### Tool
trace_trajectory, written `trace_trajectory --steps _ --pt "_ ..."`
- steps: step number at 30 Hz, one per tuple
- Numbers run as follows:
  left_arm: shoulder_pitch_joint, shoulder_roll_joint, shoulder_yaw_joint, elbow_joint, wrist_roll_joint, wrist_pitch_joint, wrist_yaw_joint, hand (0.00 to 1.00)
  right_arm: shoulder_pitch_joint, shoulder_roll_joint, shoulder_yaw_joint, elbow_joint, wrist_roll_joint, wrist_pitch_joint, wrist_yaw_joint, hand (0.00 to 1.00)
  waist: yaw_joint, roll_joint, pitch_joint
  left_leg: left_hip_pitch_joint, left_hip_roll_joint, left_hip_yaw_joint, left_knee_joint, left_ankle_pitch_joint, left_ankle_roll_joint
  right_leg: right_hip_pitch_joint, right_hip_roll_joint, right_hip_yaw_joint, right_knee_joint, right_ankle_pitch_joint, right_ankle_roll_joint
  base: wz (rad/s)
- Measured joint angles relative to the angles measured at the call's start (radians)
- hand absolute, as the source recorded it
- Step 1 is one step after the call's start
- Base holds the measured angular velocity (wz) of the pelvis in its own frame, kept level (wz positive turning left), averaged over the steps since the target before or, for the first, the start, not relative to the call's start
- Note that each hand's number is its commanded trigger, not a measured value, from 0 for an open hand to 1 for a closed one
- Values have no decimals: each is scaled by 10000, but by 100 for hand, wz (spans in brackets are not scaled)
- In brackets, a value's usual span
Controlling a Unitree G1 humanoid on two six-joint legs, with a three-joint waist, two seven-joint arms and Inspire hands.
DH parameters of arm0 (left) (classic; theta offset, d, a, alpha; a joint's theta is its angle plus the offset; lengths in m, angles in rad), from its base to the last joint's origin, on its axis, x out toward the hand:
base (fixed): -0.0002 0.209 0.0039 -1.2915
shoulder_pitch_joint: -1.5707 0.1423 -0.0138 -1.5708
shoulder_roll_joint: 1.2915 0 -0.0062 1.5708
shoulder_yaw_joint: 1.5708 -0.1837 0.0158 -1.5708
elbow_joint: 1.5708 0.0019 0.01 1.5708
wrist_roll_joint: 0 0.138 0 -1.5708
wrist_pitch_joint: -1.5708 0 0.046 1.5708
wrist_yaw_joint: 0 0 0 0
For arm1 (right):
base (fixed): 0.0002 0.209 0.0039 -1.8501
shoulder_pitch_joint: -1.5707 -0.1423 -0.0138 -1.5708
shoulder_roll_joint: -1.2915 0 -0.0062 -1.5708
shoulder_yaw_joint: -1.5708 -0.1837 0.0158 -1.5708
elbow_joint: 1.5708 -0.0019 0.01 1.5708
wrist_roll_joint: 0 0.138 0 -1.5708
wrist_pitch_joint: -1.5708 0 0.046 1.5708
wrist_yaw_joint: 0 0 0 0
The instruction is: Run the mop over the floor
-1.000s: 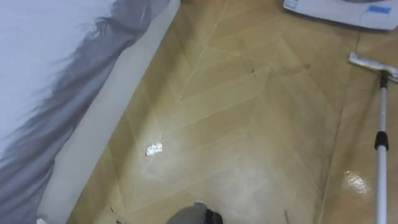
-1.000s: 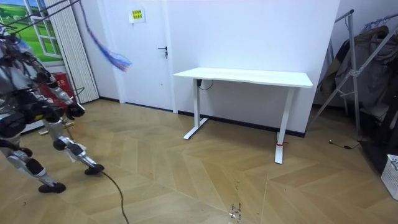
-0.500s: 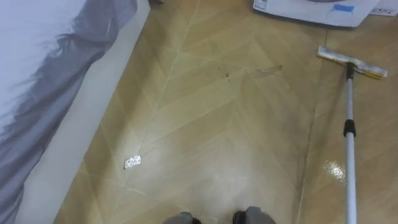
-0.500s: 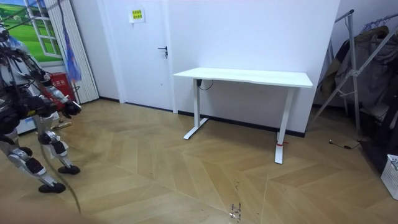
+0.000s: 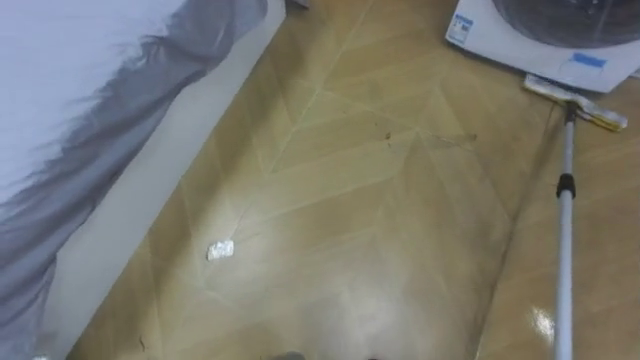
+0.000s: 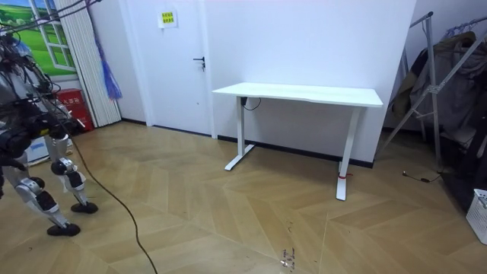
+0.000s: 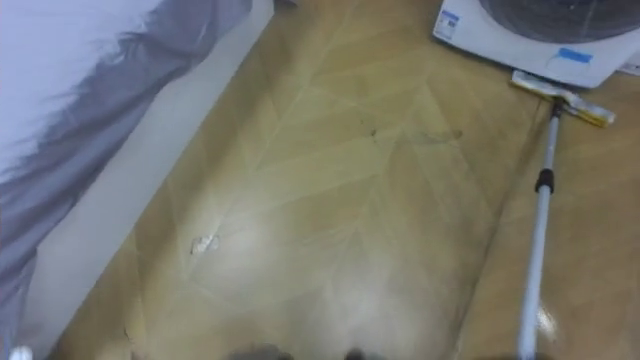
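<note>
Well, the mop [image 5: 565, 190] lies along the right of the wooden floor [image 5: 370, 230], its flat head far off, just beside the white appliance [image 5: 520, 45], its pole running near to the view's lower edge. Whether my fingers are open or closed on anything I cannot tell. A crumpled white scrap [image 5: 220, 249] sits near left, close to the grey-and-white cloth [image 5: 90, 90]; I stand well apart from the white desk [image 6: 304, 95].

Stands at the room view's left, legs staggered; arms bent forward.
</note>
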Motion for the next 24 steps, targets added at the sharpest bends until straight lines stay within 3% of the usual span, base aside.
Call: trace_trajectory --steps 6,11,15,18,22,24 --pt "31 -56 412 279 55 -8 301 0 1376 358 -6 183 -1316 -13 -221 100 -764 -67 -132 2231 -19 158 -1840 453 -61 1916 118 202 -1428 94 59 -4" --pt "106 -139 826 368 492 29 651 0 2207 789 -13 54 -1826 27 -65 100 -840 -263 -280 3991 70 400 -3189 741 -131 3333 307 456 -2343 184 22 -24" --pt "179 -252 1440 352 948 207 671 0 2317 1121 -61 -44 -2246 60 103 100 -1105 -378 -264 4911 157 459 -3742 772 -154 4185 461 594 -2821 204 21 -9" --pt "205 -312 1534 361 1227 242 650 0 2423 1286 -61 -252 -2246 173 442 100 -1113 -560 -251 5185 174 462 -3785 772 -154 4513 494 635 -3010 211 21 -5" --pt "199 -487 1664 417 1459 260 547 0 2350 1319 -148 -285 -2278 241 591 100 -1110 -547 -268 5293 194 497 -3785 771 -155 4660 507 626 -3087 289 36 -7" --pt "204 -537 1819 418 1638 288 380 0 2414 1363 -157 -533 -2278 320 667 100 -1188 -489 -199 5472 232 453 -3784 770 -155 4995 542 625 -3382 416 36 0"
